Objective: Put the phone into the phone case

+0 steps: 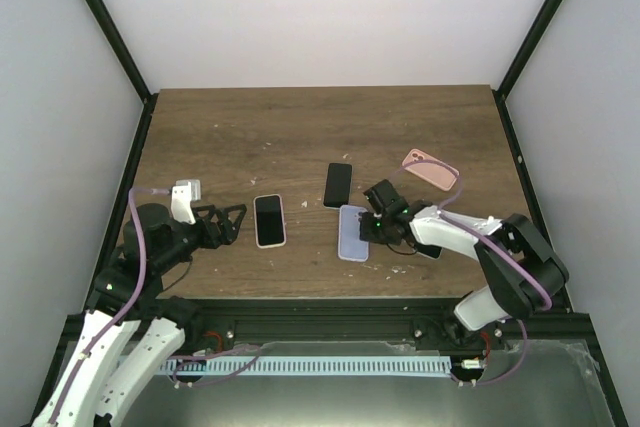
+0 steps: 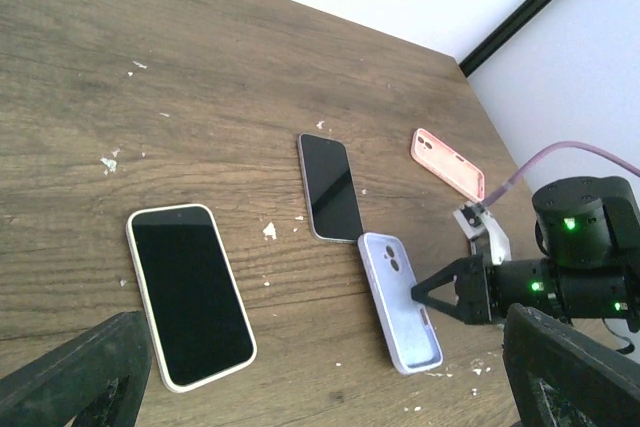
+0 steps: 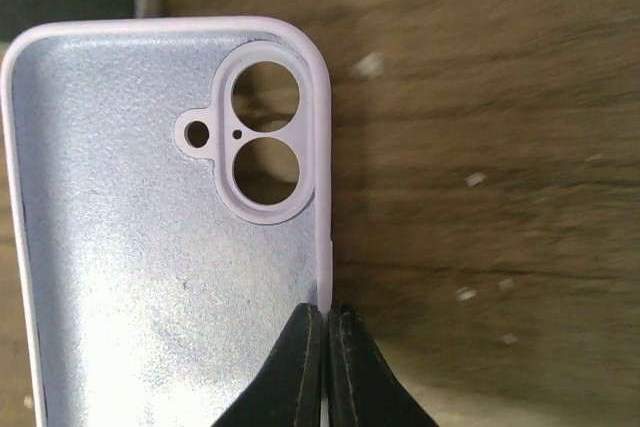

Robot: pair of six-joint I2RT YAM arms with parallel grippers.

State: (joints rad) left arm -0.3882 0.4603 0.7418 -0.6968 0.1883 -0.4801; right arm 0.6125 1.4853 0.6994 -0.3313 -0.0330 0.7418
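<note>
Your right gripper (image 3: 325,312) pinches side wall of lilac rectangular silicone phone case (image 3: 130,247), hollow side up, twin-hole camera cutout showing; left gripper (image 1: 237,224) spread.

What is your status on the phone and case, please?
Left gripper open beside white phone. Right gripper shut on lavender case rim. Case empty, flat. Dark phone close at its far end.

The table (image 1: 250,137) is brown wood with dark grain and white specks. The phone case (image 1: 352,233) is pale lilac, the second case (image 1: 431,169) pink. Both screens are black; the left phone (image 1: 269,220) has a cream rim, the other phone (image 1: 339,185) perhaps a grey one.
</note>
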